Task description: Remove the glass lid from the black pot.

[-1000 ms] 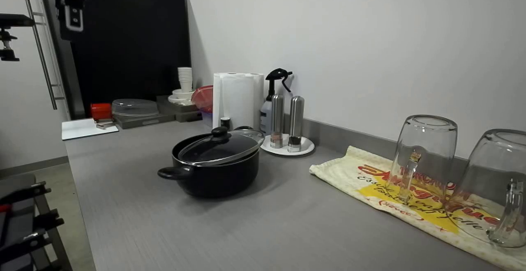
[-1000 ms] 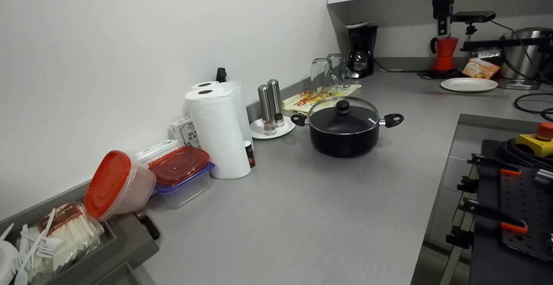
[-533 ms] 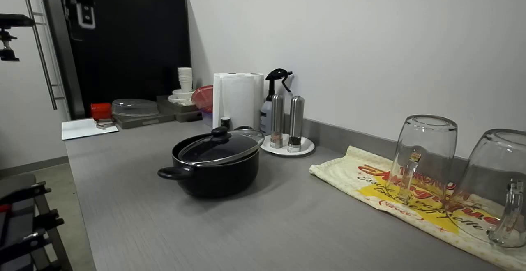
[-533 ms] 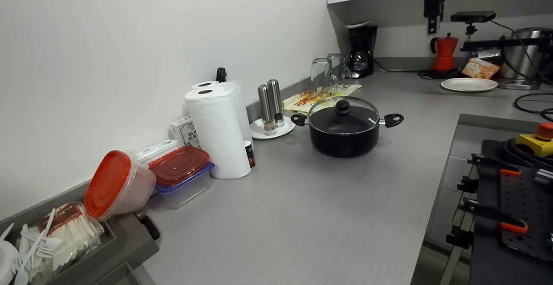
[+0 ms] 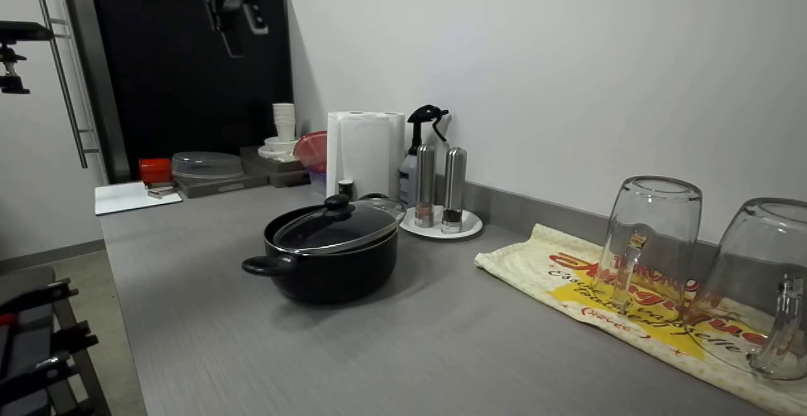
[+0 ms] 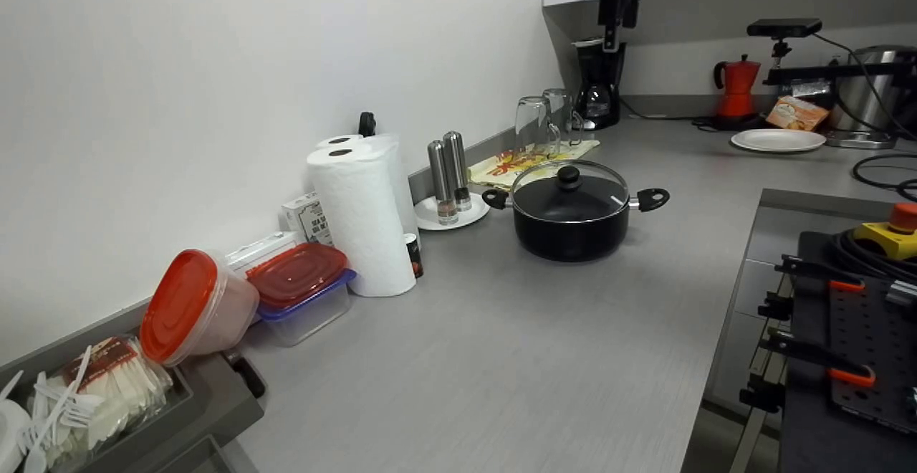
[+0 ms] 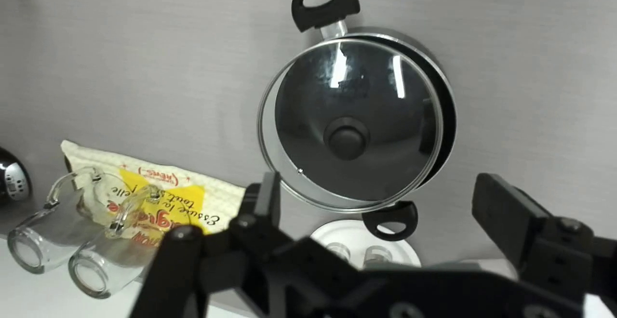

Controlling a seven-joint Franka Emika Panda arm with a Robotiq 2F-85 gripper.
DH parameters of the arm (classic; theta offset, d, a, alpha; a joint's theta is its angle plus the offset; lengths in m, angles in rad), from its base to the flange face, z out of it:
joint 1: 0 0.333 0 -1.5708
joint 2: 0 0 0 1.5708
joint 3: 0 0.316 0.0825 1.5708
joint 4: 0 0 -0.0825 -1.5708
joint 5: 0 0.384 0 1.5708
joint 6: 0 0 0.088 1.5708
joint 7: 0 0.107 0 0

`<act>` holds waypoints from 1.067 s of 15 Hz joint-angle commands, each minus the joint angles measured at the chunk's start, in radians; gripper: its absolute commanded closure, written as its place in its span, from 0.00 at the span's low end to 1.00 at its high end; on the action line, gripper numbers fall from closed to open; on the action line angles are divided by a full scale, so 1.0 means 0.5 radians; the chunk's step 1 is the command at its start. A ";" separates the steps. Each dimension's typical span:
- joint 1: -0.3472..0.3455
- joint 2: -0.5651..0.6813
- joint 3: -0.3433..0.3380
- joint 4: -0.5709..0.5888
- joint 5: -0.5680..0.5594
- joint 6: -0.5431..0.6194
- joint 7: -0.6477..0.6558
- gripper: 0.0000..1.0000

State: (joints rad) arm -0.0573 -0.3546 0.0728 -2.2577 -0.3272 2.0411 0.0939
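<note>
— Robotiq gripper only: it hangs further right in the first exterior view and further left in the second than in the earlier frame. All else reads unchanged.

— State?

— Fingers spread wide, nothing held, well above the surface. Judged: an approach pose, wide enough to come down around a grasp point.

— Go by size.

— Grey worktop: flat support for what follows. Printed tea towel: laid out flat, presumably to take drips. Black pot: upright, apart from the towel, so a reach from above looks feasible.

— Target?

— Glass lid: on the pot, off-centre and tilted. It overhangs on the towel side; opposite, a crescent of the pot's inside shows. That edge seems to dip within the rim. Judged: loose, though it might catch when lifted.

— Smaller items?

— Two glass mugs: upside down on the towel, likely to drain. White plate: bears two upright mills, perhaps to catch stray grounds.

— Smallest?

— Black knob: centre of the lid, untouched. Judged: the fingers should straddle it, close, then lift straight.
</note>
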 commanded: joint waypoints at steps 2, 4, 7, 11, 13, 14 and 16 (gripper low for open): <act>-0.070 0.536 -0.022 0.336 -0.243 0.126 0.188 0.00; -0.065 0.708 -0.068 0.427 -0.294 0.114 0.223 0.00; -0.042 0.917 -0.142 0.543 -0.354 0.101 0.263 0.00; -0.011 1.095 -0.211 0.675 -0.335 0.085 0.250 0.00; 0.003 1.167 -0.231 0.717 -0.318 0.083 0.246 0.00; 0.010 1.195 -0.239 0.731 -0.310 0.083 0.245 0.00; 0.025 1.254 -0.252 0.740 -0.305 0.083 0.249 0.00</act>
State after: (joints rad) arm -0.0754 0.2185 -0.0296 -1.9306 -0.4806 2.1009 0.2011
